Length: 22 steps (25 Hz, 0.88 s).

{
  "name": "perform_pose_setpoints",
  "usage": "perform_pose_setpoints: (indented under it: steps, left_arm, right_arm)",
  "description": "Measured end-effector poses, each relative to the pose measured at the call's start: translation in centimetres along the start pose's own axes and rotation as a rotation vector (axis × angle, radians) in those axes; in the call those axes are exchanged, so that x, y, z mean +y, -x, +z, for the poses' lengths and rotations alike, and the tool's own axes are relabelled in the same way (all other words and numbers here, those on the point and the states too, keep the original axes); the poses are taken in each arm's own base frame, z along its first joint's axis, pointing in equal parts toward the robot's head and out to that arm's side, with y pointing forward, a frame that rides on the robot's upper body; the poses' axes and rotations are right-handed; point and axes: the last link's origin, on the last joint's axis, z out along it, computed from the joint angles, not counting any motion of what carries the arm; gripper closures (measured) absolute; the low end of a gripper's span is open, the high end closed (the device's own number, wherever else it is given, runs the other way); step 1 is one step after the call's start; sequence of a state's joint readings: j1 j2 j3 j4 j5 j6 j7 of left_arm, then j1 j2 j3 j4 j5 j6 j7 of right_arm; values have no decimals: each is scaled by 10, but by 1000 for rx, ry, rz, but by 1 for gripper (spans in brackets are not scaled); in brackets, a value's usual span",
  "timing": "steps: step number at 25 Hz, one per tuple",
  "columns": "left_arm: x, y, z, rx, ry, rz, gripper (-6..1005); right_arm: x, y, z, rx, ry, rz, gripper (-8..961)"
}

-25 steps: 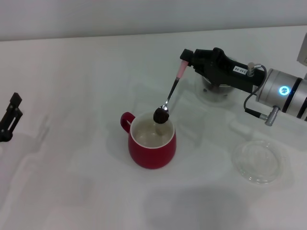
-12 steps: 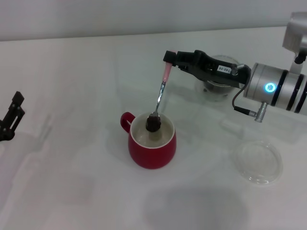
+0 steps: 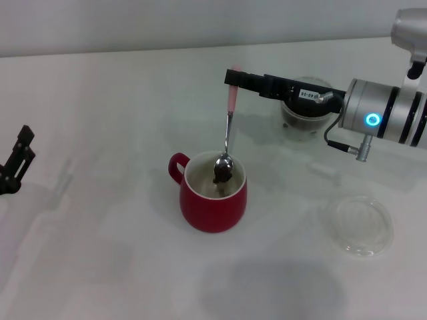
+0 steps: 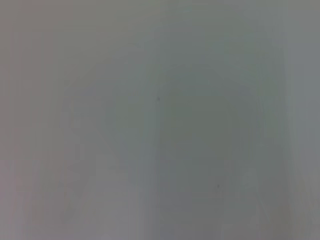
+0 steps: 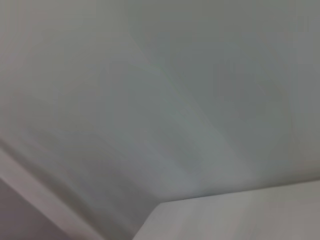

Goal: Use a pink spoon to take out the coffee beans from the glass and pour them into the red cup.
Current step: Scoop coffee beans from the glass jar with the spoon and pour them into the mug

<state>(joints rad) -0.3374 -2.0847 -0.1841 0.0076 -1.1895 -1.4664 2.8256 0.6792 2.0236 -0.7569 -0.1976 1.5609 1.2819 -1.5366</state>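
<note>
Views: only the head view shows the scene; both wrist views give a blank pale surface with no thing to name.
Right gripper [image 3: 235, 79]: reaches in from the right, clamped narrowly on the pink handle end of the pink spoon [image 3: 227, 133].
Pink spoon: hangs almost upright below the gripper, pale pink at the top, silver stem, shiny bowl lowest, tipped so its back faces out.
Spoon bowl: inside the mouth of the red cup [image 3: 213, 203], just under the rim line.
Coffee beans [image 3: 221, 176]: a small dark clump right below the spoon bowl, against the cup's white inside.
Red cup: directly under the spoon, upright, rounded dark red body, loop handle on the side away from the arm.
Glass [image 3: 305, 119]: behind the gripper's body, partly hidden by it; dark contents show through its clear wall.
Clear dish [image 3: 358, 225]: flat and round, on the table [image 3: 120, 133] well to the arm side of the spoon, nearer the robot than the glass.
Left gripper [image 3: 15, 162]: parked at the far left edge, well apart from the spoon; finger state cannot be told.
</note>
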Motion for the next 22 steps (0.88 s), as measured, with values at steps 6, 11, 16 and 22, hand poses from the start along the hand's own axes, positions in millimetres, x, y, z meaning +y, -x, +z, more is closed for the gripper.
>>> perform_pose_setpoints:
  steps: [6, 11, 16, 22]
  left_arm:
    - [-1, -1, 1, 4, -1, 2, 348]
    - [-1, -2, 3, 6, -1, 3, 347]
    - [-2, -1, 4, -1, -5, 3, 347]
    - [-2, 0, 5, -3, -5, 2, 347]
  right_arm:
    - [12, -2, 0, 0, 79, -119, 739]
    - [16, -4, 0, -3, 107, -151, 737]
    - [17, -3, -5, -40, 119, -104, 736]
    - [16, 1, -24, -126, 149, 62, 734]
